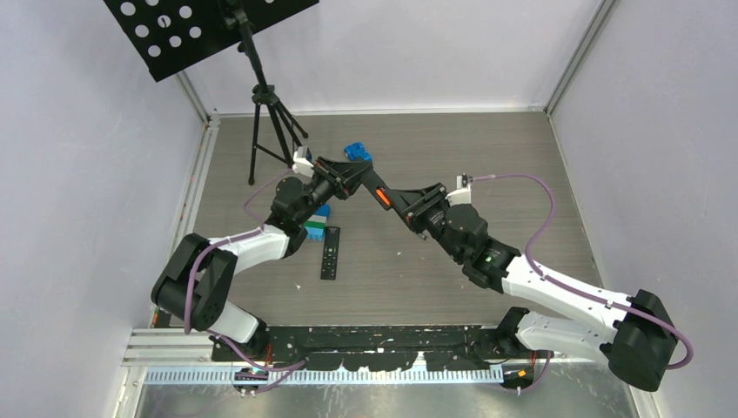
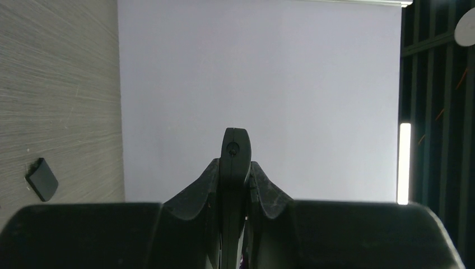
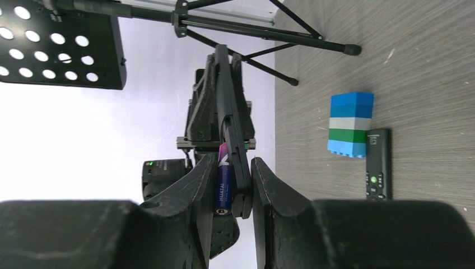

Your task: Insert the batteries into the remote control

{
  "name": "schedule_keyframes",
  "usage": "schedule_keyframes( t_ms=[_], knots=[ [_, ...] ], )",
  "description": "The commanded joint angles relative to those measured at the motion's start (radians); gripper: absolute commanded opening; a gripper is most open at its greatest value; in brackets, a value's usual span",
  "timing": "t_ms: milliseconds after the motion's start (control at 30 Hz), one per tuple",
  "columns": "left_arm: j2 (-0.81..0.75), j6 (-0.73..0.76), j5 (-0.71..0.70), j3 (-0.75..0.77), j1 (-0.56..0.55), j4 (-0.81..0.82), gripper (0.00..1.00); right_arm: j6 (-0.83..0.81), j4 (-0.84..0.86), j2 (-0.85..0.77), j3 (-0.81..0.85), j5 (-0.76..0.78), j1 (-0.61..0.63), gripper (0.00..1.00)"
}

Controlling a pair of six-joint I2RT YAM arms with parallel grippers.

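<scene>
While left gripper (image 2: 235, 165) clamps the remote control (image 2: 235, 144) above mid-desk, right gripper (image 3: 234, 162) grips a blue-purple battery (image 3: 224, 189) against it, seating likely next.

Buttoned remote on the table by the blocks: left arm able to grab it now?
Probably not as is: the left end effector is shut on the held remote, shared mid-air with the right end effector. The buttoned remote itself lies uncovered.

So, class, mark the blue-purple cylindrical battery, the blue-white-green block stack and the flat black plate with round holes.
Blue-purple cylindrical battery (image 3: 224, 188): right wrist view, its labelled side.
Blue-white-green block stack (image 3: 350, 123): right wrist view, white middle layer.
Flat black plate with round holes (image 3: 106, 56): right wrist view, solid right margin.
</scene>
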Motion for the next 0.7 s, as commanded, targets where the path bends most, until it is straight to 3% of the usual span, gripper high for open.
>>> schedule_keyframes(
  t_ms=[0, 133, 467, 500, 667],
  knots=[
    [-0.06, -0.159, 0.077, -0.012, -0.045, 0.094, 0.0, -0.032, 0.131, 0.04, -0.019, -0.013, -0.006, 0.32],
    [-0.063, -0.188, 0.067, -0.023, -0.046, 0.093, 0.0, -0.04, 0.175, 0.042, -0.029, -0.027, -0.007, 0.34],
    [-0.073, -0.15, 0.055, -0.023, -0.047, 0.093, 0.0, -0.02, 0.102, 0.042, -0.011, -0.027, -0.008, 0.33],
    [-0.073, -0.142, 0.057, -0.023, -0.047, 0.09, 0.0, -0.02, 0.101, 0.039, -0.012, -0.031, -0.01, 0.35],
    [-0.078, -0.098, 0.055, -0.027, -0.046, 0.051, 0.0, -0.056, 0.122, -0.01, -0.024, -0.057, -0.014, 0.71]
  ],
)
